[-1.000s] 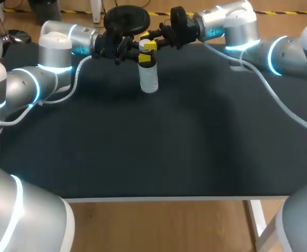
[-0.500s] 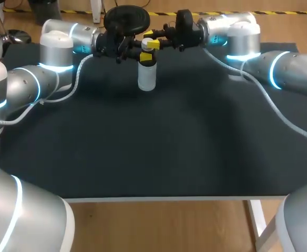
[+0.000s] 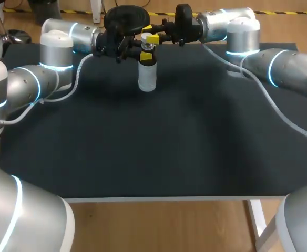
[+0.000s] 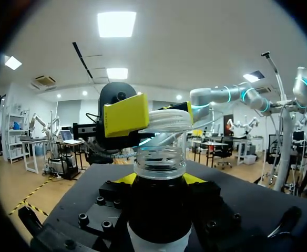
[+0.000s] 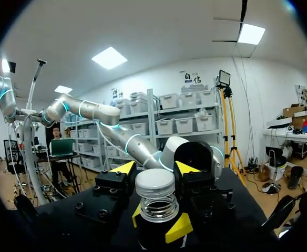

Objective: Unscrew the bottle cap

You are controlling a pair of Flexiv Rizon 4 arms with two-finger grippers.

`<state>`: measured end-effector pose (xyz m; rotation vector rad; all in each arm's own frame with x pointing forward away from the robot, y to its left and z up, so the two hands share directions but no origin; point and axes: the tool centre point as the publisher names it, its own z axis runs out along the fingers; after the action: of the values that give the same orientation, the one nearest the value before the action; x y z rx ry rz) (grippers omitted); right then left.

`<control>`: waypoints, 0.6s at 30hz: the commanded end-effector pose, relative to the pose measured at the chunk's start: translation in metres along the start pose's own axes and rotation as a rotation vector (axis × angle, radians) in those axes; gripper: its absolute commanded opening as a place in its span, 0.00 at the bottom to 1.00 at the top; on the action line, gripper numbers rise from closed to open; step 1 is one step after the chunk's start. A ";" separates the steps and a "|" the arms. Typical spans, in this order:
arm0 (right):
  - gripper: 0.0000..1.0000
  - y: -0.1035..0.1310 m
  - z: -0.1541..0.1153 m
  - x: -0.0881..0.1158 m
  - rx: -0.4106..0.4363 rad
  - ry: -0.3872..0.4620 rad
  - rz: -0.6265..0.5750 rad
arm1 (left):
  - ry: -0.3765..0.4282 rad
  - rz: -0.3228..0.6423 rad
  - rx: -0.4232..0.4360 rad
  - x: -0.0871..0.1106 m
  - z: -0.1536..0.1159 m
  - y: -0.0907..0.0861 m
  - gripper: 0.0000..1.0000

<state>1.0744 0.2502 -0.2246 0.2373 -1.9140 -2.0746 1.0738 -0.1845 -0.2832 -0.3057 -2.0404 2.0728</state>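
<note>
A small bottle with a white body stands upright at the far middle of the black table. My left gripper is shut on its dark shoulder; its yellow tips sit on either side of the bottle, just under the bare threaded neck. My right gripper is shut on the white ribbed cap, which hangs a little above the open neck and apart from it. The left wrist view also shows the cap, beside a yellow fingertip of the right gripper.
The black mat covers the whole table down to its front edge. A grey cable trails from my right arm across the mat's right side, and another loops by my left arm.
My right gripper has risen and drawn slightly back with the cap, opening a gap above the bottle's neck. The left gripper and the bottle shifted slightly, then held still.
</note>
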 end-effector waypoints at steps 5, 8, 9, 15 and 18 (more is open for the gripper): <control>0.00 0.007 -0.049 -0.019 0.004 0.728 -0.004 | 0.012 0.000 0.004 -0.006 -0.001 0.002 0.00; 0.00 0.003 -0.079 -0.017 0.015 0.610 0.006 | 0.012 0.000 0.004 -0.006 -0.001 0.002 0.00; 0.00 -0.002 -0.091 -0.017 0.026 0.542 0.009 | 0.012 0.000 0.004 -0.006 -0.001 0.002 0.00; 0.00 -0.032 -0.152 0.003 0.100 0.273 0.041 | 0.012 0.000 0.004 -0.006 -0.001 0.002 0.00; 0.00 -0.051 -0.172 0.013 0.133 0.163 0.068 | 0.012 0.000 0.004 -0.006 -0.001 0.002 0.00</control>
<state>1.1069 0.1223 -0.2757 0.1007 -2.0894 -2.0469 1.0738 -0.1846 -0.2832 -0.3058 -2.0403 2.0726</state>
